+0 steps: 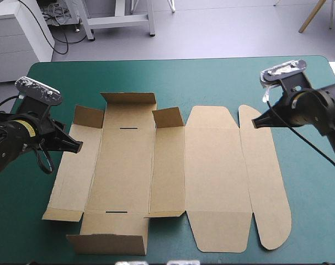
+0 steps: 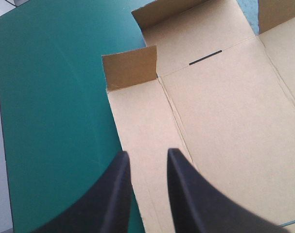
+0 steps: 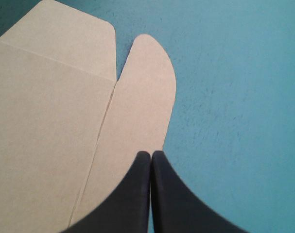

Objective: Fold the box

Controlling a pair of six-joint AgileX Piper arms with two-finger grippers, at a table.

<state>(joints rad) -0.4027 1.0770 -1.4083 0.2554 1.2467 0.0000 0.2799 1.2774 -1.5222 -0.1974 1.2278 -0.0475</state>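
The brown box (image 1: 211,171) lies spread on the teal-green cover, its right half flat. In its left half, small flaps (image 1: 89,116) (image 1: 168,117) and the far flap (image 1: 128,99) stand up, and the near flap (image 1: 109,243) is raised too. My left gripper (image 1: 76,146) hovers at the box's left edge. In the left wrist view my left gripper (image 2: 146,155) is open a little over the left panel (image 2: 142,126), with an upright flap (image 2: 130,68) ahead. My right gripper (image 1: 255,124) (image 3: 151,154) is shut with nothing in it, over the rounded flap (image 3: 142,97) at the box's right edge.
Bare teal-green cover (image 1: 310,182) lies to the right of the box, and a narrower strip (image 1: 24,221) to its left. The table's far edge (image 1: 178,59) runs well beyond the box. The box's near flaps reach almost to the front edge.
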